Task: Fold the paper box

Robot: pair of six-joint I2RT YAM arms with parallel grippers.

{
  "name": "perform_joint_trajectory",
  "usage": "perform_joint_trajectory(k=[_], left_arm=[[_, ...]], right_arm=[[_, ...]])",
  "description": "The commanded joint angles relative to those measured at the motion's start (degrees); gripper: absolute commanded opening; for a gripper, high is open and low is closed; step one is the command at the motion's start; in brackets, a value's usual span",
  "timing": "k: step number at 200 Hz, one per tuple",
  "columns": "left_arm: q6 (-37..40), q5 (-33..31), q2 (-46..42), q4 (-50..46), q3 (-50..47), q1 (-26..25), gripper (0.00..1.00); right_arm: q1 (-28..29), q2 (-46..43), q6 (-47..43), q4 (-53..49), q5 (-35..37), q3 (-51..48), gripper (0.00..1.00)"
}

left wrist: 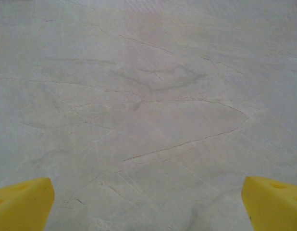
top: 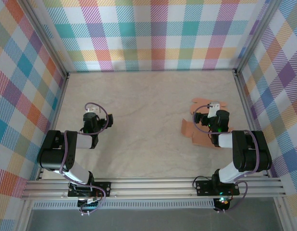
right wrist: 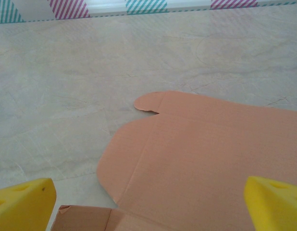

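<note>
- Sitting on the left side of the bench (top: 148, 96), the left tool (top: 92, 113) points away from the arm bases. From above, its fingers are too small to judge.
- The left wrist view is clearer: the left tool (left wrist: 148, 207) is spread wide and holds nothing. A yellow fingertip (left wrist: 21, 204) sits in each lower corner, with bare, creased bench (left wrist: 148, 96) between them.
- From above, plaid wall (top: 153, 33) closes the bench on three sides.
- On the right side lies the box (top: 191, 130), a flat salmon sheet. The right tool (top: 212, 109) and its arm cover the middle, so flaps show at its left and far edges.
- The right wrist view shows what the arm hides: the box (right wrist: 201, 154) is flat card with crease lines. It has a broad rounded flap to the left and a small rounded tab beyond it. A raised part at the bottom edge is cut off.
- The right tool (right wrist: 148, 207) is spread wide and grips nothing. One fingertip (right wrist: 23, 202) is beside the card and the other is over it. I cannot tell whether either touches.
- A strip of wall (right wrist: 67, 7) edges the far bench (right wrist: 67, 72).
</note>
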Motion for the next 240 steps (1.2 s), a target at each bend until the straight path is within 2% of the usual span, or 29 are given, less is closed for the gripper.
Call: perform_joint_trajectory(k=[1,21,43,68,88,108,124,161,185,218,240], left_arm=[[0.75,0.29,-0.40,1.80,1.03,-0.28,1.00],[1.51,1.96,-1.73,0.01,1.46,-0.31,1.00],[2.84,1.66,-7.93,-11.51,5.14,-1.82,1.00],[2.97,-2.39,-14.00,-21.50,9.06,-7.20,1.00],[-2.66,-1.89,-14.26,-27.35,14.33,-12.16,1.00],[-8.60,-0.42,-9.21,-36.80,23.93,-18.01,1.00],[-12.37,0.98,-3.22,-42.86,32.10,-23.58,1.00],[-19.84,5.31,10.89,-48.20,47.36,-34.80,1.00],[-25.87,9.87,19.91,-52.73,56.83,-39.55,1.00],[-32.49,14.92,28.22,-53.72,64.14,-44.15,1.00],[-34.97,18.11,32.81,-57.24,69.46,-45.57,0.89]], right_arm=[[-0.08,-0.05,0.91,1.05,-0.76,0.64,1.00],[-0.11,-0.18,0.93,1.52,-0.87,0.36,1.00],[-0.08,-2.83,1.09,1.07,-0.59,-0.39,1.00],[-0.08,-9.63,1.72,-6.78,1.23,0.57,1.00],[-0.08,-14.33,3.73,-15.47,2.55,2.86,1.00],[-0.18,-18.05,7.81,-19.08,1.70,3.83,1.00],[-0.26,-20.92,15.09,-26.52,3.85,5.85,1.00],[-2.17,-24.40,21.78,-42.47,2.26,10.43,1.00],[-3.63,-26.71,23.96,-46.73,2.40,10.79,1.00],[-4.87,-29.83,24.16,-47.85,2.84,9.65,1.00],[-5.42,-29.90,23.86,-48.28,2.53,9.55,1.00]])
